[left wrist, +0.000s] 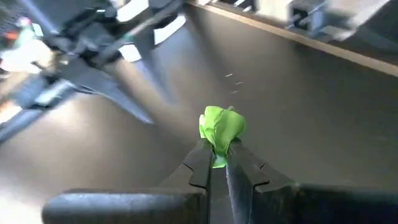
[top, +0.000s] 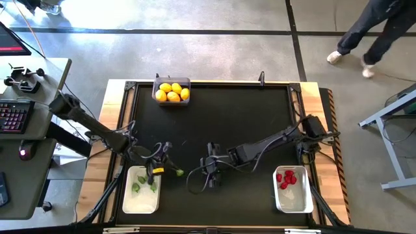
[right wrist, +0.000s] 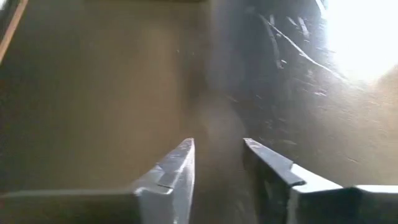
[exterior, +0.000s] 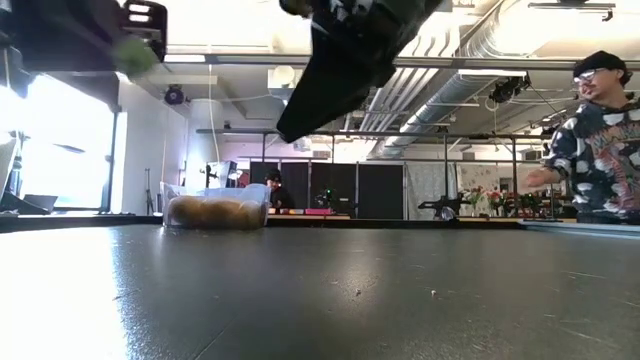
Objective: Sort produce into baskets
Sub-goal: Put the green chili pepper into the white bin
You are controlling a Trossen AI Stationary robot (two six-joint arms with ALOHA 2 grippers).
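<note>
My left gripper (top: 174,171) is shut on a small green piece (left wrist: 220,129), held above the mat just right of the left white basket (top: 141,201), which holds several green pieces (top: 144,186). My right gripper (top: 209,185) is open and empty over the mat's near middle; its fingers (right wrist: 180,171) show apart in the right wrist view. The dark grey basket (top: 172,85) at the far edge holds yellow-orange fruits (top: 173,91). The right white basket (top: 292,201) holds red pieces (top: 286,178). My left gripper pinches the green piece's lower end (left wrist: 217,155) between the free ends of its two fingers. Most of the piece sticks out beyond the fingertips. It is lifted clear of the mat.
The black mat (top: 234,123) is bare between the baskets. A wooden frame (top: 214,82) edges the table. A person stands beyond the table's far right (exterior: 590,140). A desk with a keyboard (top: 13,117) is to the left.
</note>
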